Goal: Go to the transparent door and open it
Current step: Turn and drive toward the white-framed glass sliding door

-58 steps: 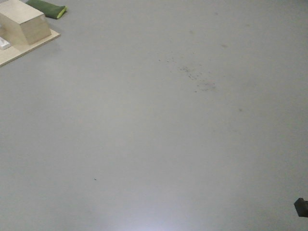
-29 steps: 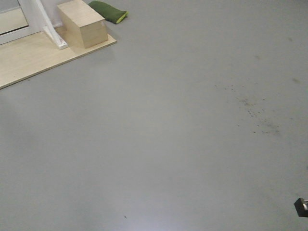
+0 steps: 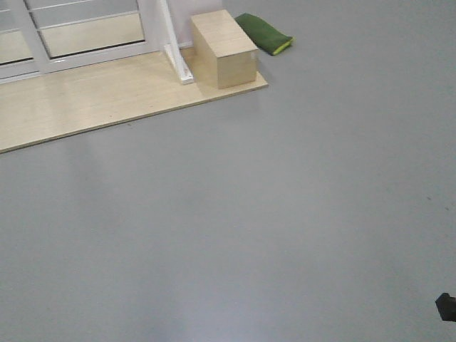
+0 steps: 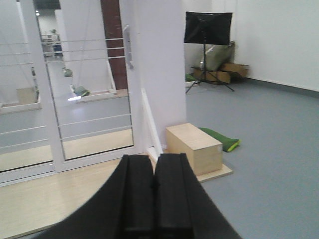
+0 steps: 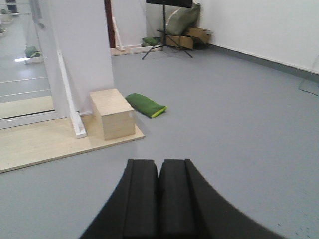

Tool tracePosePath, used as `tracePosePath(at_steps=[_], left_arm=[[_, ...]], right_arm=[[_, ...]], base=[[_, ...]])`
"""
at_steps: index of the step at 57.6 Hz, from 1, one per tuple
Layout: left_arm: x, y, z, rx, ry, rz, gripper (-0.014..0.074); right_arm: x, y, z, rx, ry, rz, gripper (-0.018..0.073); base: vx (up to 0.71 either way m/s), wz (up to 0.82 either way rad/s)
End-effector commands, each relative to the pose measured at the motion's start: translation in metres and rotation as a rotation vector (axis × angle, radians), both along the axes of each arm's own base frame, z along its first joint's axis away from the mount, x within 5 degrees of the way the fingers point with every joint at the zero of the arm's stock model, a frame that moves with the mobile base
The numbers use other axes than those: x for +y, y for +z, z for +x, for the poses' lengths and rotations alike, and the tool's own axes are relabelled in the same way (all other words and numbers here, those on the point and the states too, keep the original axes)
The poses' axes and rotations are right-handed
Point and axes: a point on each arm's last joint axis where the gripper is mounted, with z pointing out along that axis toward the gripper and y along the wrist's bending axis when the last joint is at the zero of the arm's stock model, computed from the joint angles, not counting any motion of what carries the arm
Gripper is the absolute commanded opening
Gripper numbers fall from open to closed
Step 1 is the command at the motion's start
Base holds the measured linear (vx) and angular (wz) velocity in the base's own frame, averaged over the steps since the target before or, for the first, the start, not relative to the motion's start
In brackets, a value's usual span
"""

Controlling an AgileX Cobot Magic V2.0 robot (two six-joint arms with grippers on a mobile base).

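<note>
We see grey floor (image 3: 285, 214) across most of the front view. The transparent door (image 4: 92, 99) stands at upper left of the left wrist view, grey pull handle (image 4: 128, 46) on its right edge, well apart from our arms. Before it lies a pale wooden platform (image 3: 92, 100) bearing a wooden box (image 3: 223, 50), a green cushion (image 3: 265, 33) just beside. Our left gripper (image 4: 153, 194) and right gripper (image 5: 159, 199) are pressed closed, holding nothing

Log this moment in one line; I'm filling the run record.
white-framed clear-glass sliding door with grey handle: ahead, not reached | left gripper: shut, empty | right gripper: shut, empty
</note>
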Motion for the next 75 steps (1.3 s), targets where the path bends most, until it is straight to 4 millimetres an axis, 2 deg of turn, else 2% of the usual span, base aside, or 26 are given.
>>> tracePosePath(at_steps=[1,34,75], left_arm=[[-0.0001,-0.002,0.0001,-0.06,-0.004,-0.015,-0.0006],[-0.0001,-0.002,0.0001,-0.06,-0.004,-0.015,-0.0006],[-0.0001,-0.002,0.0001,-0.06,-0.004,-0.015,-0.0006]], right_arm=[[-0.0005,0.0038,0.0003,-0.079,-0.006,-0.012,-0.0005],[-0.0005,0.0038,0.0003,-0.079,-0.006,-0.012,-0.0005],[-0.0005,0.0037,0.0003,-0.077,-0.006,-0.012,-0.0005]], base=[[0.51,0.59],[0.49,0.46],[0.48,0.13]])
